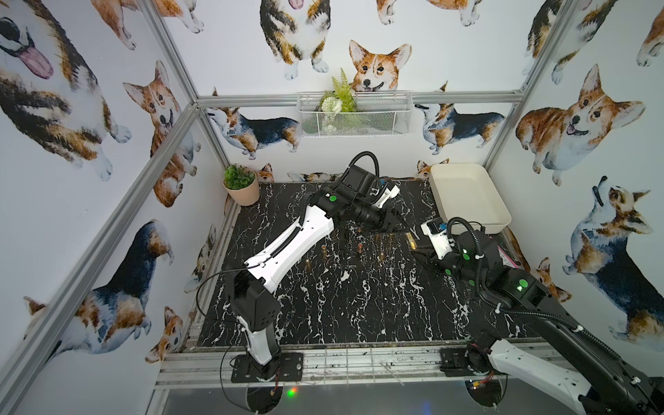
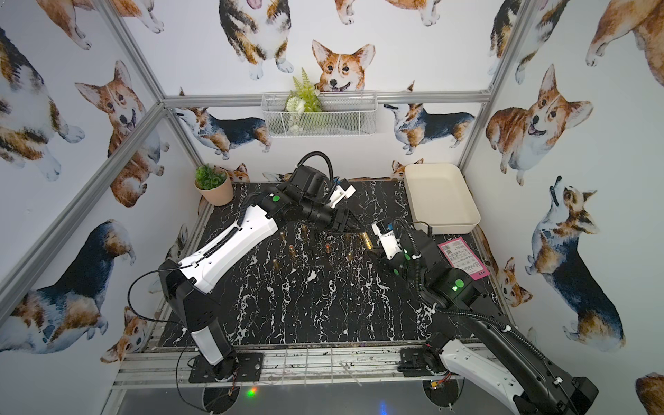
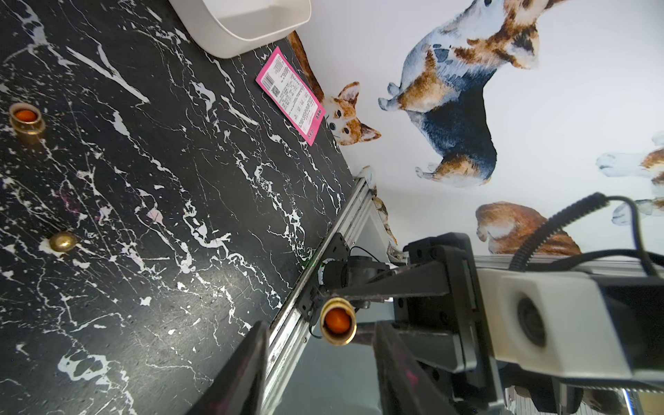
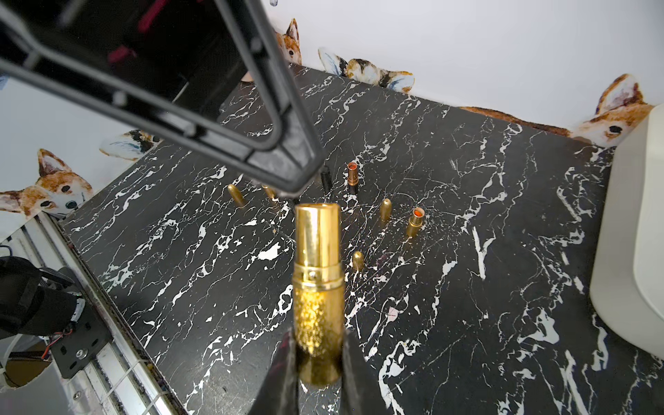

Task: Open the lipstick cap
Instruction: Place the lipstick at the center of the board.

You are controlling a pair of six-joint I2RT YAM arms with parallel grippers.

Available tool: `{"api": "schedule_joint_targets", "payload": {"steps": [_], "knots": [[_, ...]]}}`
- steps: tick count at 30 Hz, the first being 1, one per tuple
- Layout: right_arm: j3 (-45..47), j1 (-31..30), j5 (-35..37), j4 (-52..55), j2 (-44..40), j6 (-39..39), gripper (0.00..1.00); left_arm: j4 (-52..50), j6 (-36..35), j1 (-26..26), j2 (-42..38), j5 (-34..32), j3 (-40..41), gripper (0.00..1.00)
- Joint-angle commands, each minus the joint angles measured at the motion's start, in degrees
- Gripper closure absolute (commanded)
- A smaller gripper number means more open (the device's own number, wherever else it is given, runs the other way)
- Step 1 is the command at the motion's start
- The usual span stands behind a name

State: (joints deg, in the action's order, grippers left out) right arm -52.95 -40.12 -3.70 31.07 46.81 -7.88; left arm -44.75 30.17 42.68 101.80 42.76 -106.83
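Nothing can be read: the only print is on a pink card (image 3: 291, 95) lying flat at the right edge of the worktop (image 3: 187, 201), just near the white tray (image 3: 230, 39), where its barcode, square code and fine lines are too small.

Robot lab test cell: alu. extrusion frame (image 1: 251, 100) w/ corgi-print wall panels (image 1: 233, 54), left arm (image 1: 287, 244) & right arm (image 1: 531, 298) mounted on base plates (image 1: 293, 364) at the front, marble-look tabletop (image 1: 341, 305), decor potted plant (image 1: 241, 187).

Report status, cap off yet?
Left fingers open, empty. Right fingers shut on lipstick, cap off, orange tip showing. Other tubes on table, not blocking.
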Motion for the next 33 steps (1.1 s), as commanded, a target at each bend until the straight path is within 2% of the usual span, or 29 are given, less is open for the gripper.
{"api": "schedule_joint_targets", "payload": {"steps": [1, 10, 15, 24, 33], "knots": [[-0.75, -0.14, -0.86, -2.51, 0.45, 0.43, 0.95, -2.29, -1.16, 0.39, 0.39, 1.24, -0.87, 0.51], [-1.00, -0.21, -2.42, -2.37, 1.35, 0.84, 0.95, -3.92, -2.21, 1.06, 2.72, 1.59, -2.73, 0.52], [-0.98, -0.21, -2.53, -1.88, 1.71, 1.43, 0.95, -4.91, -2.77, 1.23, 3.64, 2.33, -3.83, 0.57], [-1.04, -0.19, -1.70, -1.80, 2.14, 2.34, 0.95, -6.55, -3.72, 1.84, 4.31, 3.31, -5.01, 0.73], [-1.15, -0.22, -0.87, -1.19, 2.51, 2.95, 0.95, -8.10, -4.72, 2.09, 4.65, 3.58, -6.19, 0.78]]}}
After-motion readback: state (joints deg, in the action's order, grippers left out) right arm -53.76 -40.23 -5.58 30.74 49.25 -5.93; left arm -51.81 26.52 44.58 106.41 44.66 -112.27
